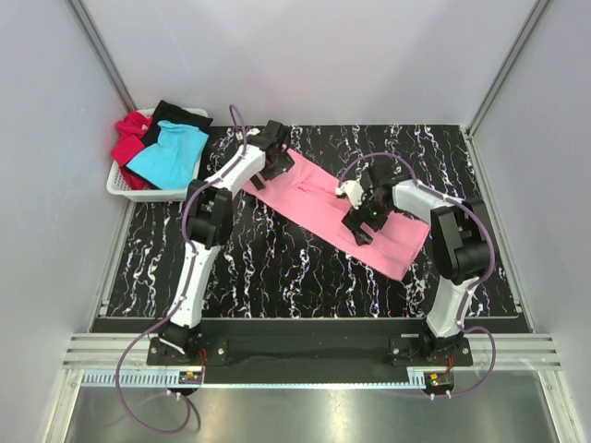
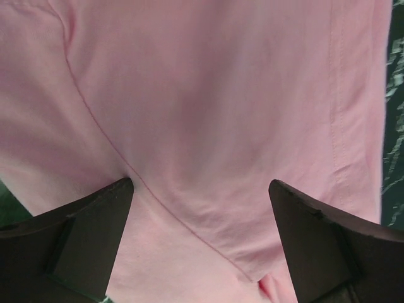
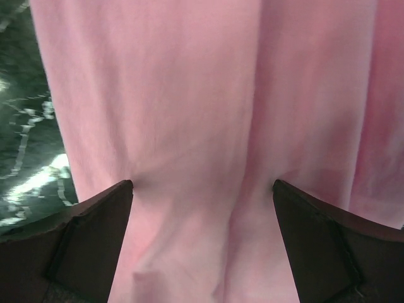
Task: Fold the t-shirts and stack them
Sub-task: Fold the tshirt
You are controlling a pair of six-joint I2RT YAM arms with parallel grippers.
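Note:
A pink t-shirt (image 1: 323, 205) lies on the black marbled table (image 1: 268, 268) as a long strip running from upper left to lower right. My left gripper (image 1: 274, 166) is open and pressed down on the strip's upper-left end; its two dark fingers (image 2: 82, 233) straddle a seam of the pink t-shirt (image 2: 208, 113). My right gripper (image 1: 362, 226) is open too, low over the lower-right half, fingertips (image 3: 322, 233) touching the pink t-shirt (image 3: 202, 126). Turquoise (image 1: 169, 152), red (image 1: 131, 138) and black (image 1: 175, 115) t-shirts sit heaped in the basket.
The white plastic basket (image 1: 118, 185) stands at the table's far left corner, against the left wall. Grey walls close in the table on the left, back and right. Marbled tabletop shows at the left edge of the right wrist view (image 3: 25, 145).

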